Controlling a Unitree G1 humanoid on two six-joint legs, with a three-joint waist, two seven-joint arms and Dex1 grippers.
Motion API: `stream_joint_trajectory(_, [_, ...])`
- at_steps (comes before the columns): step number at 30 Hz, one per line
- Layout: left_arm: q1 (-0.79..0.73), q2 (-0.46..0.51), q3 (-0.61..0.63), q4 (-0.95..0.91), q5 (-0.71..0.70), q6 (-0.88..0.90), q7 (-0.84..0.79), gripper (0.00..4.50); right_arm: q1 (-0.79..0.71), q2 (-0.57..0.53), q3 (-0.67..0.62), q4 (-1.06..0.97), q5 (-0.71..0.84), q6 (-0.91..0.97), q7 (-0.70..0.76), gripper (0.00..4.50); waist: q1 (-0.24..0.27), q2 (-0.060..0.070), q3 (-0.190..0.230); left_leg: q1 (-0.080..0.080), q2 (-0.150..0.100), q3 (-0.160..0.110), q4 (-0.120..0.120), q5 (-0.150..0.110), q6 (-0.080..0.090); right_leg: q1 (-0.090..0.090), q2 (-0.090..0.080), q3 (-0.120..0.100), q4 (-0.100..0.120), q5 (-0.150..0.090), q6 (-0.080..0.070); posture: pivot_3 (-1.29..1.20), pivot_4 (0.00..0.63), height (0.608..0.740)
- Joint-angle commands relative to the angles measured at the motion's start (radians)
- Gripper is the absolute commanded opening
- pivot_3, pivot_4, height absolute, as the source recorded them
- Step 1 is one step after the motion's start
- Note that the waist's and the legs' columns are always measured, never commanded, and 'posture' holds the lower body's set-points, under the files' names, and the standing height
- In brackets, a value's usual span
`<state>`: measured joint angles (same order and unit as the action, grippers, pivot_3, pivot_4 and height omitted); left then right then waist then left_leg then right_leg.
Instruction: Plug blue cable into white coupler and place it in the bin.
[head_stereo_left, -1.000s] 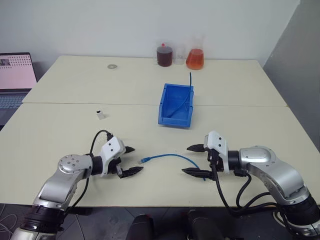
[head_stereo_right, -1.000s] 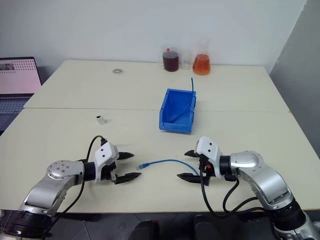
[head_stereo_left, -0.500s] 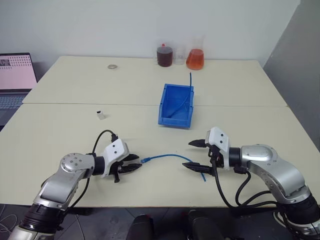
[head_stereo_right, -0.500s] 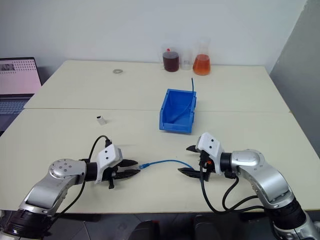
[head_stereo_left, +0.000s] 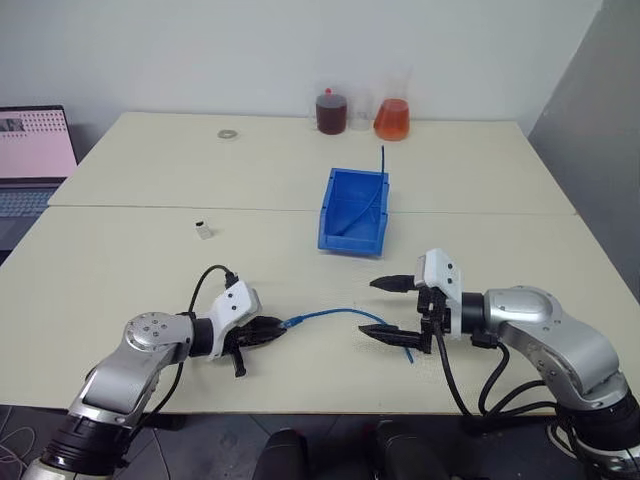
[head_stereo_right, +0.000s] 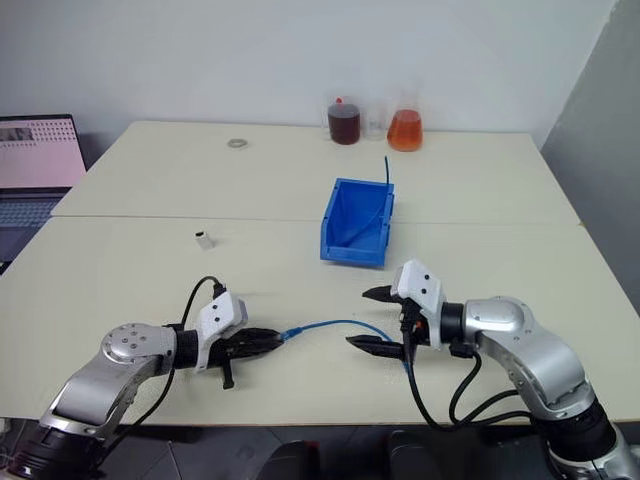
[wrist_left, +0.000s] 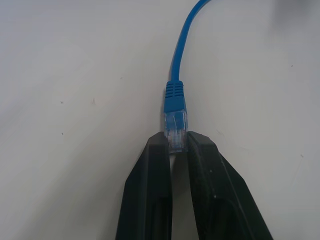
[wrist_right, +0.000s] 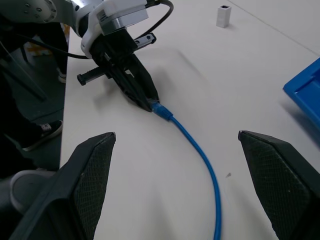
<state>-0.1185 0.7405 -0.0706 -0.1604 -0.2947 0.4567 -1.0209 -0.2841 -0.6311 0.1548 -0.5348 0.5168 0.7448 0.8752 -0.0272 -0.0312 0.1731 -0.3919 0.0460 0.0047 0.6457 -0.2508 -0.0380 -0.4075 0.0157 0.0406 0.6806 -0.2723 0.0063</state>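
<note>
My left hand (head_stereo_left: 272, 331) is pressed together on the clear plug of the blue cable (head_stereo_left: 330, 313), which runs along the near edge of the surface (head_stereo_left: 120, 260) toward my right hand (head_stereo_left: 385, 308), spread wide over its far end. The white coupler (head_stereo_left: 203, 229) stands well apart, back and toward the left edge, nearer my left arm, its opening seemingly facing up. The bin (head_stereo_left: 353, 212) sits mid-surface beyond the cable, already holding another blue cable (head_stereo_left: 380, 175), with bare room between.
</note>
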Motion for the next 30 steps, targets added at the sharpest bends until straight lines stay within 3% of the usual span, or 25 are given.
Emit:
stream_joint_trajectory(1, [-0.054,-0.048,0.033,-0.063,-0.128,0.112,-0.003,0.19,0.019,-0.022,-0.063,-0.056,0.138,0.105,0.018,4.19,0.002,-0.001,0.000,-0.001,0.000,0.000,0.000,0.000,0.000,0.000,0.000,0.000,0.000,0.000,0.000,0.00,0.150,0.740])
stream_joint_trajectory(5, [-0.120,-0.073,0.055,-0.099,-0.209,0.197,0.014,0.19,0.038,-0.007,-0.092,-0.072,0.214,0.155,-0.015,4.19,0.000,-0.005,0.002,-0.002,0.000,-0.002,0.001,0.000,0.000,0.000,0.000,-0.001,0.000,0.000,0.000,0.00,0.150,0.740])
stream_joint_trajectory(15, [-0.259,-0.113,0.174,-0.141,-0.522,0.460,0.040,0.19,0.093,0.168,-0.130,-0.045,0.319,0.170,-0.186,4.19,-0.006,-0.005,0.002,-0.001,-0.001,-0.003,0.000,0.000,0.000,-0.001,0.002,-0.001,0.000,0.000,0.000,0.00,0.150,0.740])
stream_joint_trajectory(23, [-0.250,-0.081,0.188,-0.161,-0.631,0.536,0.026,0.19,-0.015,0.289,-0.181,0.069,0.461,0.238,-0.287,4.19,-0.005,-0.005,0.002,-0.001,-0.001,-0.002,0.001,0.000,0.000,-0.001,0.002,-0.001,0.000,0.000,0.000,0.00,0.150,0.740])
stream_joint_trajectory(30, [-0.246,-0.089,0.202,-0.168,-0.674,0.548,0.064,0.19,-0.071,0.304,-0.181,0.092,0.532,0.277,-0.311,4.19,-0.005,-0.005,0.002,-0.002,-0.001,-0.003,0.000,0.000,0.000,-0.001,0.002,0.000,0.000,0.000,0.000,0.00,0.150,0.740])
